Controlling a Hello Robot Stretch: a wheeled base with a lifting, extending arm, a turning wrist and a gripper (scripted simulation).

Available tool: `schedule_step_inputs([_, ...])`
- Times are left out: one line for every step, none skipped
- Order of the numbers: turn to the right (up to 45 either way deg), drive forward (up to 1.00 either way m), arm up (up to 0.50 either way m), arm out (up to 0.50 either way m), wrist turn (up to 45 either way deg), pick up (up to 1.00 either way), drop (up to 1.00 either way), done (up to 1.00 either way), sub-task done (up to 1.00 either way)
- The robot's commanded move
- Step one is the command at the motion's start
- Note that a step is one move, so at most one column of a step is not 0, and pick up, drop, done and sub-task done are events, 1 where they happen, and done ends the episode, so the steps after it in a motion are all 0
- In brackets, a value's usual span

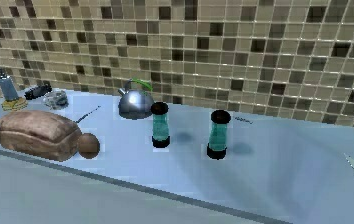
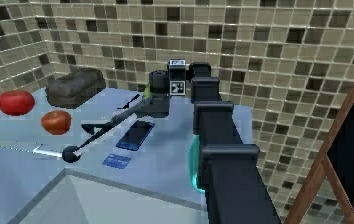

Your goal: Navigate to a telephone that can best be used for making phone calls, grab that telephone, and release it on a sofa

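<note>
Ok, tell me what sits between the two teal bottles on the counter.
Nothing. In the forward view, the counter is bare between the left bottle and the right bottle, apart from their shadows.

Loaf [image 1: 35,135] left on counter [image 1: 285,160], kettle [image 1: 135,102] behind-rt, bottle [image 1: 160,124] rt of kettle

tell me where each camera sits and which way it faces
Forward view: on the robot, looking ahead and somewhat down at a counter with a bread loaf, kettle and two bottles.
Arm side view: on the robot's body, looking out sideways across a counter corner; the arm and gripper show, with a dark flat phone lying near them.
Shared: a pale counter backed by a mosaic tile wall.
</note>
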Motion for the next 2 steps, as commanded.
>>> schedule_step_inputs([0.0,0.00,0.00,0.00,45.0,0.00,0.00,0.00,0.00])
schedule_step_inputs([0.0,0.00,0.00,0.00,9.0,0.00,0.00,0.00,0.00])
